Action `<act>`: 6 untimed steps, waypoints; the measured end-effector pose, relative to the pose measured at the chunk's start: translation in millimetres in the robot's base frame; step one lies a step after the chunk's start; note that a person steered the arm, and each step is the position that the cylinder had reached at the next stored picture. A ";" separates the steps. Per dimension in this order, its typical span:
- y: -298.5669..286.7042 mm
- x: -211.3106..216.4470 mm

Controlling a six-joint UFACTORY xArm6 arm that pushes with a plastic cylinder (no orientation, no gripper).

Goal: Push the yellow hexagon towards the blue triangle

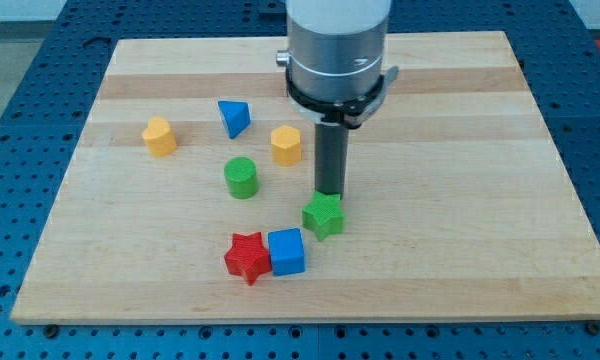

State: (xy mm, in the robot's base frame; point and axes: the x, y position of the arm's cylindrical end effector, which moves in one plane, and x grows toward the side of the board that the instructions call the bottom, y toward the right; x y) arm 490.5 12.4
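The yellow hexagon (286, 145) sits on the wooden board, just right of the blue triangle (234, 118), with a small gap between them. My tip (329, 192) is at the end of the dark rod, below and to the right of the yellow hexagon. It stands right at the top edge of a green star-shaped block (323, 215); I cannot tell if they touch.
A yellow heart-shaped block (160, 136) lies at the view's left. A green cylinder (241, 178) sits below the blue triangle. A red star (247, 257) and a blue cube (287, 251) touch near the board's (460, 200) bottom edge.
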 end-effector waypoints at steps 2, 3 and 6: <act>-2.1 17.5; 0.0 -7.6; -60.2 -69.1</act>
